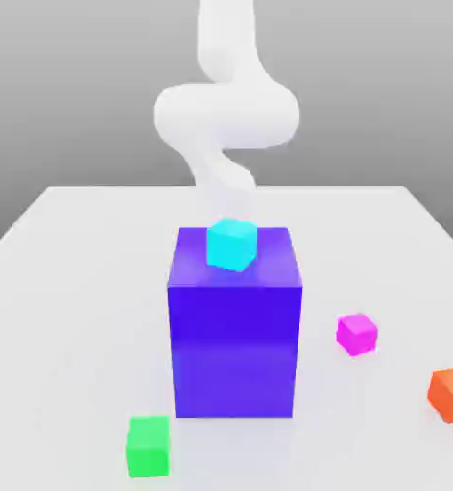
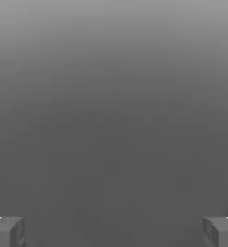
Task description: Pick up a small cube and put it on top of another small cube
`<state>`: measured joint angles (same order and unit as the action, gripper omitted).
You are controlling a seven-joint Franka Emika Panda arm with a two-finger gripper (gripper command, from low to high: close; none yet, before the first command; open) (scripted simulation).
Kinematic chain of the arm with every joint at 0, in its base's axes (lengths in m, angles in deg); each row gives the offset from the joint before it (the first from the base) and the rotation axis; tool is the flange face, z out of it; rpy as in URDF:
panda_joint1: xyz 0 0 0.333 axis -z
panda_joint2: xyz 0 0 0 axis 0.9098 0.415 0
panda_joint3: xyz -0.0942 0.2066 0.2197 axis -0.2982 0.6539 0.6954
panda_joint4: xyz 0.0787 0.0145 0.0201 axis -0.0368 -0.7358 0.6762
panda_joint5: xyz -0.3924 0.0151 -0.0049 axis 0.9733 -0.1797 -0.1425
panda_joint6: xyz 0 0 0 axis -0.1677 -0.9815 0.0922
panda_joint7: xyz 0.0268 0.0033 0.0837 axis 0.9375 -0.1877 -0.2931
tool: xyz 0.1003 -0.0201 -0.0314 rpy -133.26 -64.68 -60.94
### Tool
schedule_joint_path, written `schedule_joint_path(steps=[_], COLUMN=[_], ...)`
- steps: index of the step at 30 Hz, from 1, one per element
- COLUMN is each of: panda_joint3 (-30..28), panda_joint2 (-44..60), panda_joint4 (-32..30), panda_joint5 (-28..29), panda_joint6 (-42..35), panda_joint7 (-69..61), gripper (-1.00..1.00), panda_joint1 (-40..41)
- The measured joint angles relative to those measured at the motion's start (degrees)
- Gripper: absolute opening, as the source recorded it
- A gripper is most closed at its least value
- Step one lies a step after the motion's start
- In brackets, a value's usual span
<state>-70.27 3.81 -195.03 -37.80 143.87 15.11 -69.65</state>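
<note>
Gripper (image 2: pixel 114 232) jaws stand wide apart in the hand view, with nothing held between the two fingertips. In the exterior view, the small magenta cube (image 1: pixel 357 334) rests on the pale work surface (image 1: pixel 77 316), toward the exterior view's right of the tall blue-purple block (image 1: pixel 234 350) and apart from it. The small green cube (image 1: pixel 148 447) rests on the same surface, near the block's lower corner at the exterior view's left, its top face bare.
</note>
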Motion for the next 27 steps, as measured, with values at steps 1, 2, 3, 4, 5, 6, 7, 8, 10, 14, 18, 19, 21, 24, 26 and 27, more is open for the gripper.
schedule_joint_path(steps=[1, 2, 3, 4, 5, 6, 7, 8, 10, 14, 18, 19, 21, 24, 26, 27], panda_joint3=[-0.05, -0.09, -0.13, -0.15, -0.19, -0.13, -0.14, -0.24, -0.08, -0.13, 0.53, 0.85, 1.48, 2.64, 2.98, 3.09], panda_joint2=[1.73, 3.36, 4.93, 6.49, 8.02, 9.56, 11.08, 12.61, 15.66, 21.76, 27.86, 29.38, 32.43, 37.28, 41.22, 43.27], panda_joint4=[-1.70, -3.30, -4.86, -6.40, -7.93, -9.44, -10.96, -12.46, -15.49, -21.55, -27.60, -29.11, -32.14, -35.73, -35.67, -35.41], panda_joint5=[-0.01, -0.03, -0.03, -0.05, -0.02, -0.09, -0.13, -0.10, -0.28, -0.22, -0.59, -0.72, -0.91, -1.20, -1.56, -1.54], panda_joint6=[1.50, 2.91, 4.28, 5.62, 6.98, 8.29, 9.61, 10.90, 13.53, 18.84, 24.14, 25.45, 28.10, 32.25, 35.49, 37.17], panda_joint7=[-2.85, -5.53, -8.13, -10.70, -13.20, -15.76, -18.33, -20.82, -25.97, -35.99, -46.31, -48.92, -54.06, -60.56, -61.84, -62.02], gripper=[0.00, 0.00, 0.00, 0.00, 0.00, 0.00, 0.00, 0.00, 0.00, 0.00, 0.00, 0.00, 0.00, 0.00, 0.00, 0.00], panda_joint1=[-1.94, -3.77, -5.55, -7.30, -9.05, -10.68, -12.39, -14.19, -17.45, -24.34, -30.62, -32.05, -34.91, -38.10, -38.47, -38.57])
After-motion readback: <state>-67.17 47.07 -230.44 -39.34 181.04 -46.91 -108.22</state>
